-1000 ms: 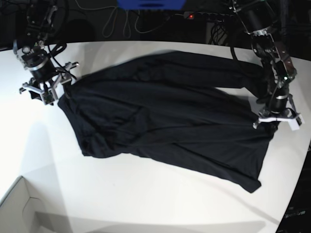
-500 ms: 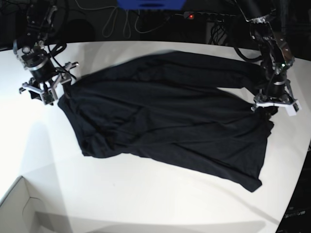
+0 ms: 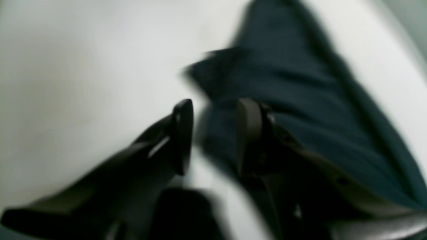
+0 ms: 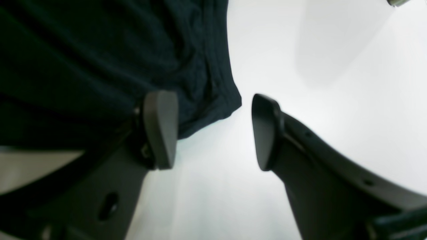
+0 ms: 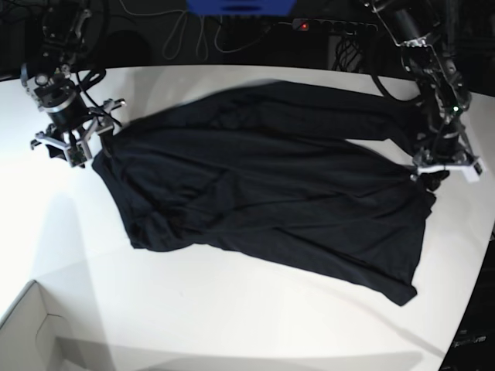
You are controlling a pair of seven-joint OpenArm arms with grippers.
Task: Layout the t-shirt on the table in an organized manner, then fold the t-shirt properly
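Note:
The black t-shirt [image 5: 263, 185] lies spread across the white table [image 5: 232, 309], rumpled, with a long sleeve reaching toward the back right. My left gripper [image 5: 446, 166] hovers at the shirt's right edge. In the blurred left wrist view it is open [image 3: 215, 136], with dark fabric [image 3: 300, 83] under and beyond its fingers and nothing gripped. My right gripper [image 5: 77, 147] stands at the shirt's far-left corner. In the right wrist view it is open [image 4: 213, 131], with the fabric corner [image 4: 83, 60] beside its left finger [image 4: 160, 130] and bare table [image 4: 333, 66] between the fingers.
A pale box corner [image 5: 31, 332] sits at the bottom left. Cables and a blue object [image 5: 240, 6] lie beyond the table's far edge. The table's curved edge [image 5: 479, 255] runs close to the shirt on the right.
My left gripper has moved toward the far side of the table along the shirt's right edge. The right arm has not moved.

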